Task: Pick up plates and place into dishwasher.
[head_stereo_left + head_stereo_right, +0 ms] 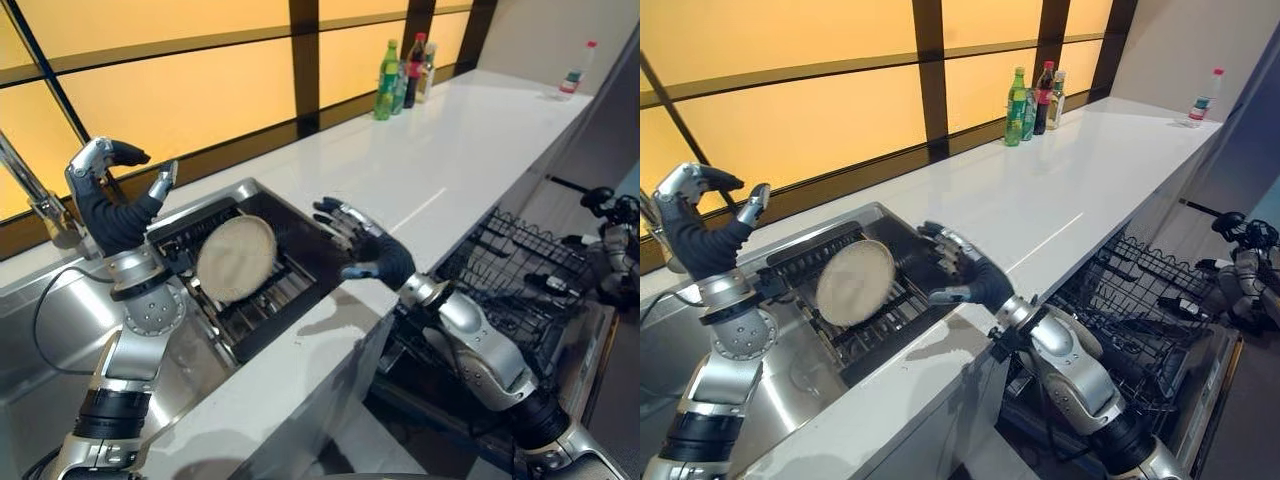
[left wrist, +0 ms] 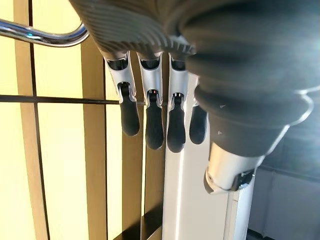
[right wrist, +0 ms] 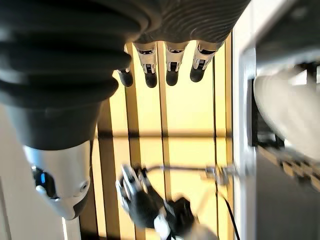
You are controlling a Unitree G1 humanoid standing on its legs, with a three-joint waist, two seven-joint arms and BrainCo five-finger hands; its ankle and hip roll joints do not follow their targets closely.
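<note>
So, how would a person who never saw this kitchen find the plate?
Find the long white counter under the orange windows. Near its left end a dark rack sits in the steel sink; the plate leans there between both hands, the only round, pale thing among dark bars.

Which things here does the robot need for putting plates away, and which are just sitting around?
Needed for the job:
plate in the drying rack
dishwasher basket
left hand
right hand

Just sitting around:
bottles by the window
small bottle
tap
</note>
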